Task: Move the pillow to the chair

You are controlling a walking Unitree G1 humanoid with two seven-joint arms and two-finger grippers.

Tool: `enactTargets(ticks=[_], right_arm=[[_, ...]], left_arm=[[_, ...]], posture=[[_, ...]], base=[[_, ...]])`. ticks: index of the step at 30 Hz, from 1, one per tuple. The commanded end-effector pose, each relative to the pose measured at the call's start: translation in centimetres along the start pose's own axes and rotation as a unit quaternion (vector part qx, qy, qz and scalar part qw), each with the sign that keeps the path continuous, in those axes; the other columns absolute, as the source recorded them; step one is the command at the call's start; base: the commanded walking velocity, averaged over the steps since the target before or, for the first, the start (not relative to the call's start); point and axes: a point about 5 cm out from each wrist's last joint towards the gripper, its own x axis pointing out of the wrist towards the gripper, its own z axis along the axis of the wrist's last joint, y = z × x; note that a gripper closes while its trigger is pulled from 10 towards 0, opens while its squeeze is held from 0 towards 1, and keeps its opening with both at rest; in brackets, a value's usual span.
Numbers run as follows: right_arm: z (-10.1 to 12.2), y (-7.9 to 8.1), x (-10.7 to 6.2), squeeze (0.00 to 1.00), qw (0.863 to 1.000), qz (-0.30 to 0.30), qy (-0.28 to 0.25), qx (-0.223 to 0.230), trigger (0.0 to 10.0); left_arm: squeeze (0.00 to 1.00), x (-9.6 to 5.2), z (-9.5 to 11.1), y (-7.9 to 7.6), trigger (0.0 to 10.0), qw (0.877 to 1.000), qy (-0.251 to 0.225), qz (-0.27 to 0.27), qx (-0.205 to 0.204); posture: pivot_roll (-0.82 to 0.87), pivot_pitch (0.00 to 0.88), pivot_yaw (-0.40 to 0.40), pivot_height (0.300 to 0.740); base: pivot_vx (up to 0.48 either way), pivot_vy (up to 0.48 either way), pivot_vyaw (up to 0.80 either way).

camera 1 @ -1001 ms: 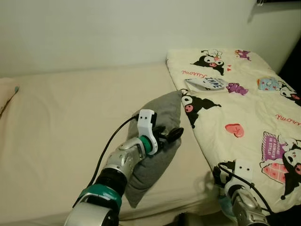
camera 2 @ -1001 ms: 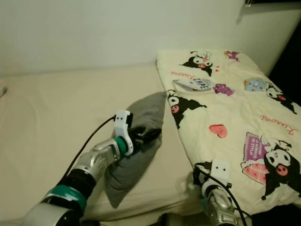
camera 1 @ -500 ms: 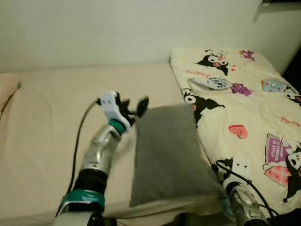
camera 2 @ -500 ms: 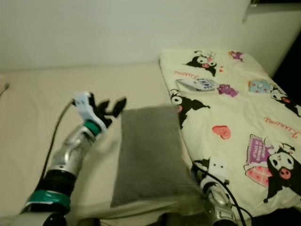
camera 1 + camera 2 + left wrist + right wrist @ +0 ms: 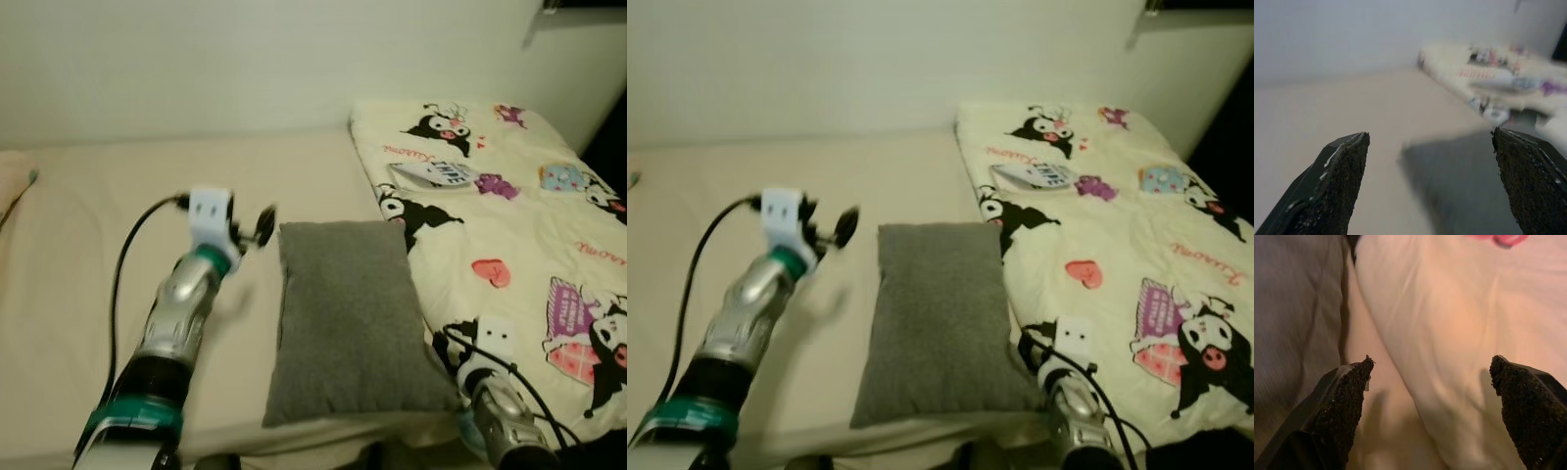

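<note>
Our left gripper [image 5: 253, 227] hangs spread wide just left of the grey pillow [image 5: 348, 318], apart from it. Our right gripper [image 5: 1432, 396], also spread wide, sits low at the pillow's near right corner. A second ago the left gripper pressed the upended pillow; now it lies flat on the bed [image 5: 88, 245], beside the cartoon-print quilt [image 5: 519, 215].

You have bare sheet [image 5: 118, 196] at frame left; at right, the quilt [image 5: 509, 225] seems to touch the pillow [image 5: 348, 313].
</note>
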Motion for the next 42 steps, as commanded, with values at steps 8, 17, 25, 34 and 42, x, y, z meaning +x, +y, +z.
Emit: enactTargets(ticks=[8, 17, 25, 34, 42], right_arm=[[4.2, -0.4, 0.4, 1.0, 0.978, -0.004, -0.135, 0.158, 10.0], [4.3, 2.1, 1.2, 1.0, 0.954, 0.088, -0.093, 0.27, 10.0], [-0.1, 5.1, 0.2, 1.0, 0.94, 0.165, -0.002, 0.299, 10.0], [-2.6, 8.3, -1.3, 1.0, 0.899, 0.277, 0.074, 0.332, 10.0], [-6.1, 10.3, -3.3, 1.0, 0.908, 0.36, 0.165, 0.136, 10.0]], left_arm=[[1.0, -3.2, -2.1, 1.8, 10.0, 0.999, -0.015, 0.03, -0.015], [1.0, -4.9, -2.7, 1.6, 10.0, 0.999, -0.023, 0.032, -0.004], [1.0, -5.4, -3.4, 1.3, 10.0, 0.999, -0.019, 0.044, -0.01], [1.0, -5.5, -3.4, 1.1, 10.0, 0.999, -0.017, 0.045, -0.016], [1.0, -5.7, -4.1, 1.1, 10.0, 0.999, 0.001, 0.041, -0.013]], posture=[[-0.01, 0.048, 0.053, 0.617], [-0.01, 0.029, 0.047, 0.617], [0.01, 0.031, 0.06, 0.617], [0.01, 0.034, 0.059, 0.617], [0.0, 0.036, 0.06, 0.617]], base=[[0.0, 0.0, 0.0], [0.0, 0.0, 0.0], [0.0, 0.0, 0.0], [0.0, 0.0, 0.0], [0.0, 0.0, 0.0]])
